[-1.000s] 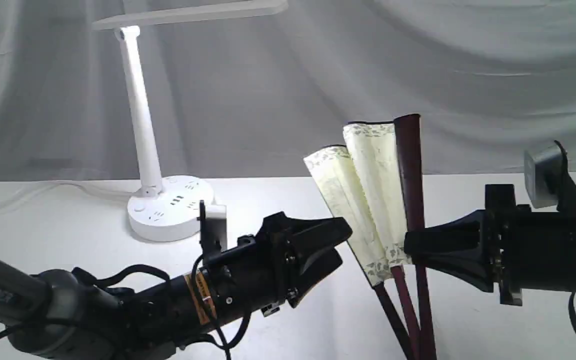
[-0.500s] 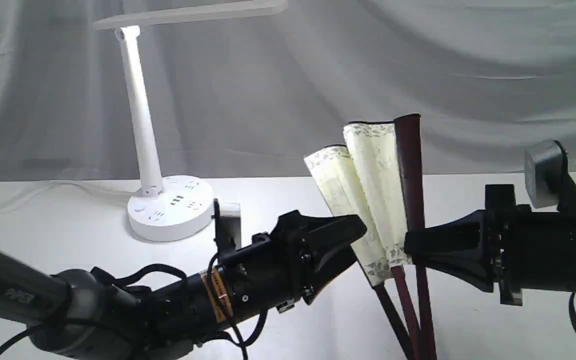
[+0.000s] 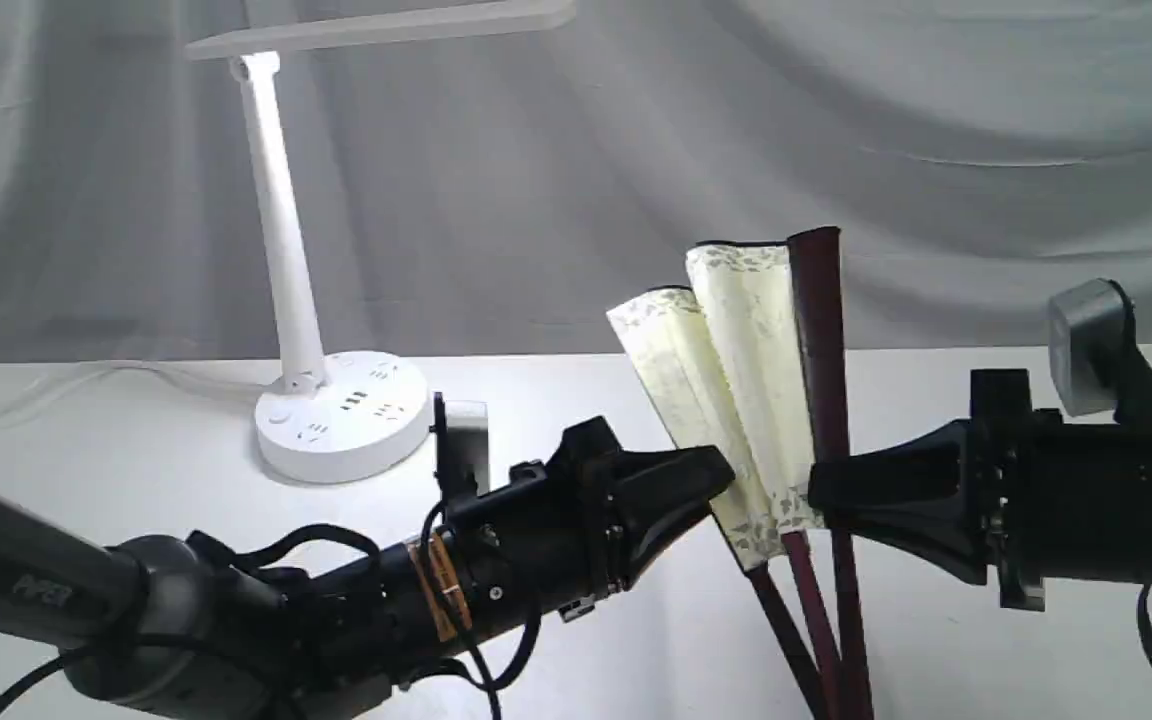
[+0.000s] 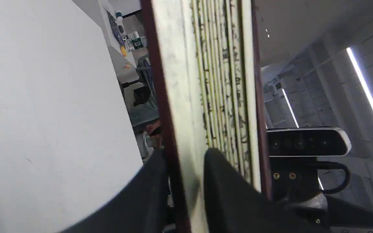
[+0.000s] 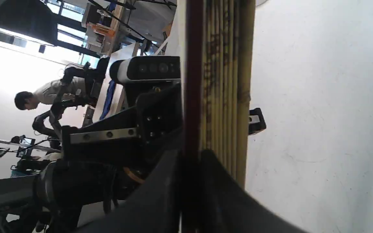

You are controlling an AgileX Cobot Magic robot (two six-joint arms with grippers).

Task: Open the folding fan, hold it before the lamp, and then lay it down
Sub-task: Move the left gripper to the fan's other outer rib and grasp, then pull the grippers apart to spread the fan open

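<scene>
One folding fan (image 3: pixel 736 380) stands upright, partly open; the right gripper (image 3: pixel 814 497) is clamped on its outer rib (image 3: pixel 821 350), while the left gripper (image 3: pixel 721 487) has its jaws straddling the opposite rib (image 4: pixel 160 97), grip uncertain.

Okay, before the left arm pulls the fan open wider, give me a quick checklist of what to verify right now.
1. Is the right gripper clamped on the maroon outer rib of the folding fan: ok.
2. Are the left gripper fingers on either side of the other outer rib: ok, seen in the left wrist view.
3. Is the left gripper firmly shut on that rib: cannot tell.
4. Is the fan fully spread: not ok, only partly open.
5. Is the lamp upright and apart from both arms: ok.
</scene>
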